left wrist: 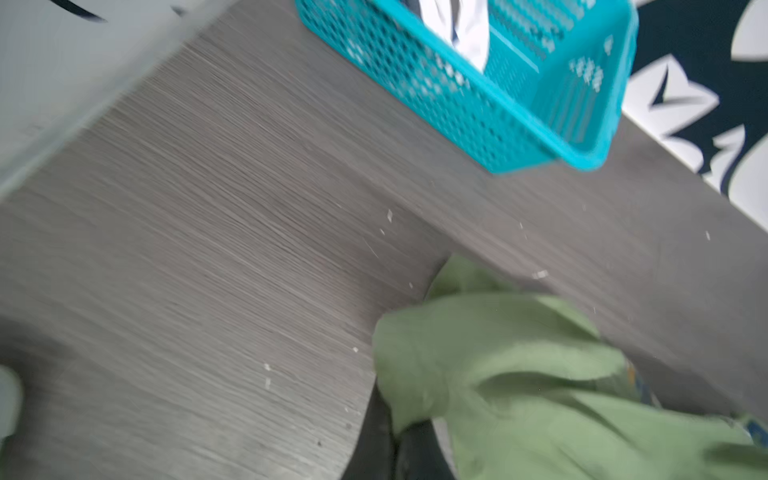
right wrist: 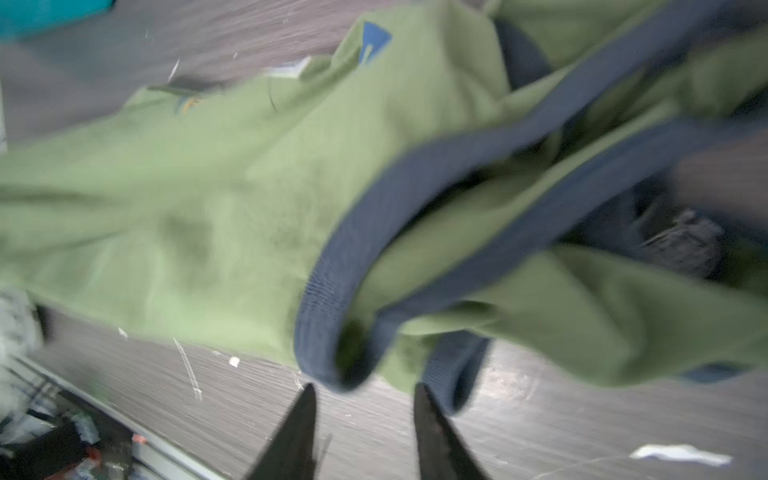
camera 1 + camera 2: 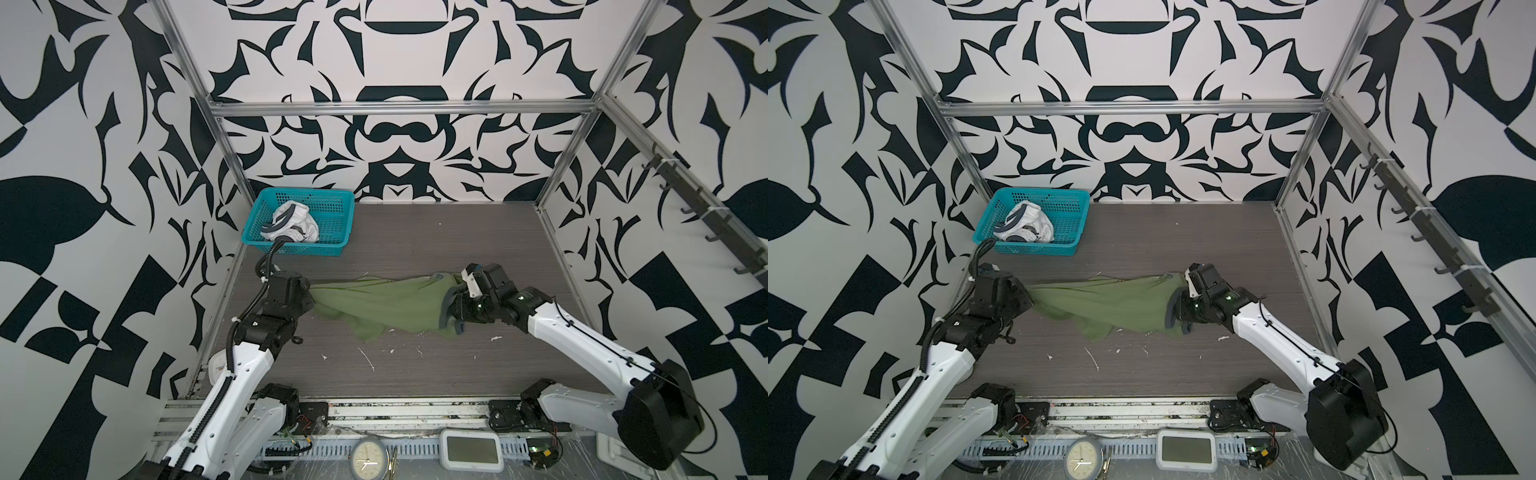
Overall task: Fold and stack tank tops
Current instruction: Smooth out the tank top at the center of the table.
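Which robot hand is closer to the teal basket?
Left. The left gripper sits a little in front of the teal mesh basket; the right gripper is at the far end of the olive green tank top.

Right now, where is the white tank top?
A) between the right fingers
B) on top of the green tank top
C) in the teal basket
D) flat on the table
C: in both top views the white tank top lies crumpled inside the teal basket.
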`<state>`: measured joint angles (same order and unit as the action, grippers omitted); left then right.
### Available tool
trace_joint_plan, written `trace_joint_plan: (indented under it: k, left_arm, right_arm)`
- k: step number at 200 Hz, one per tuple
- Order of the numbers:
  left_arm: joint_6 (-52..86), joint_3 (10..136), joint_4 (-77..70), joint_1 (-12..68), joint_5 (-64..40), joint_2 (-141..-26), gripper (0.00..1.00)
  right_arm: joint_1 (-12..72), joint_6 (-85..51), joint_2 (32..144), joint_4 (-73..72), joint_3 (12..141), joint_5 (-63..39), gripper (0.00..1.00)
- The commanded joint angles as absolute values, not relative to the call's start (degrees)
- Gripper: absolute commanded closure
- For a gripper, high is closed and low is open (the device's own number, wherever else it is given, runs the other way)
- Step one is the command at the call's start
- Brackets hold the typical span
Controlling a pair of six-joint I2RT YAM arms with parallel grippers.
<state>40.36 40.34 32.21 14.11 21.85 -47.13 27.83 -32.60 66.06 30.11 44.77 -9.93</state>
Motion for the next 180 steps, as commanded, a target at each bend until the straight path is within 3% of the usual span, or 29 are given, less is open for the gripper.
trace_joint_plan:
  k: [1,25,55,118,180]
  left_arm:
    - [41.82,42.90,34.45,13.71,28.98,-47.64,1.00]
    - [41.66,42.43,33.76,13.71,28.82,-48.78,1.00]
    - [42.01,40.97,32.48,13.61,28.30,-48.60,1.00]
    - [41.66,40.61,32.15,13.60,27.39,-48.60,1.00]
    - [42.01,39.41,30.50,13.58,26.01,-49.16,1.00]
  right_arm:
    - [26.57,-29.45,60.91,33.02,49.10,-2.73,0.48]
    - [19.79,-28.43,58.81,36.01,49.04,-0.88,0.46]
    - [9.45,-28.41,65.98,34.58,49.04,-5.70,0.49]
    - [6.79,-25.50,85.20,25.35,54.50,-6.55,0.56]
    - [6.69,-25.50,93.63,20.96,56.38,-5.69,0.61]
